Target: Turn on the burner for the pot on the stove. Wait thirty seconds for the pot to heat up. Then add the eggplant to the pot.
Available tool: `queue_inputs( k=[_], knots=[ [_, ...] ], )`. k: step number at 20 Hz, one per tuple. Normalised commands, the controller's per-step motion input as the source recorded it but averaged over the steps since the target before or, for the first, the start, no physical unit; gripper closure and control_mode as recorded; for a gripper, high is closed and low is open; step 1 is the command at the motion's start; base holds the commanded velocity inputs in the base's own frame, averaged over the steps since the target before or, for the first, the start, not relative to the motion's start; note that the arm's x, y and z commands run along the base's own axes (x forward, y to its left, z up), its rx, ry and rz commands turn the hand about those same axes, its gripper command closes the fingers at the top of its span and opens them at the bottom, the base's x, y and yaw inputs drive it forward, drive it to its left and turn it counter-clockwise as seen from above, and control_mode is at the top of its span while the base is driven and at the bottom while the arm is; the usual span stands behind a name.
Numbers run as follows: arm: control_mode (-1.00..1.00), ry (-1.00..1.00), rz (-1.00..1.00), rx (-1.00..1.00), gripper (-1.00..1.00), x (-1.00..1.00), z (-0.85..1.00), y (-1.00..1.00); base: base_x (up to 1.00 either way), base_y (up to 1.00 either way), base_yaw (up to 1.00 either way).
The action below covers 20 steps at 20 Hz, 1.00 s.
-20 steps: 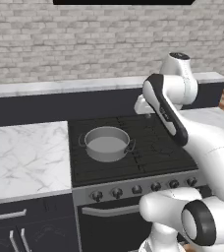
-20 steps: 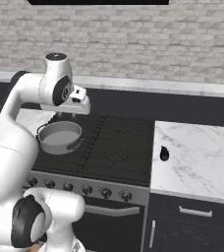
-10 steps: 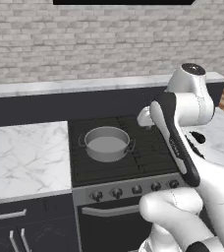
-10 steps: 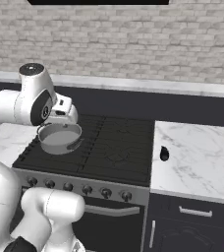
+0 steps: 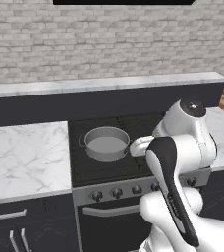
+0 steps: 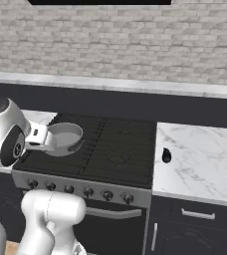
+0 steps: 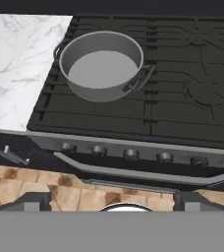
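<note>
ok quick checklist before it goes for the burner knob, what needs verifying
1. Pot sits on a stove burner at the left: ok.
2. Pot has no lid and looks empty, ready to take food: ok.
3. Row of knobs on the front strip is unobstructed in the hand view: ok.
4. Pincer open and empty, fingertips spread wide: ok.
5. Eggplant waits on the marble counter right of the stove, not in the pot: ok.
6. Which knob drives the pot's burner, and whether any burner is lit: cannot tell.
</note>
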Motion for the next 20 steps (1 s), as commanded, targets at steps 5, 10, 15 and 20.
queue_inputs(
  k=[5,10,15,20],
  knots=[
    [-1.0,0.09,0.0,0.05,-1.0,-0.26,-0.45,0.45,0.0,0.0,0.0],
    [-1.0,0.12,0.0,0.11,-1.0,-0.15,-0.5,0.49,0.0,0.0,0.0],
    [-1.0,0.1,0.0,0.15,-1.0,-0.18,-0.54,0.34,0.0,0.0,0.0],
    [-1.0,0.03,0.0,0.05,-1.0,-0.19,-0.57,0.35,0.0,0.0,0.0]
  ],
)
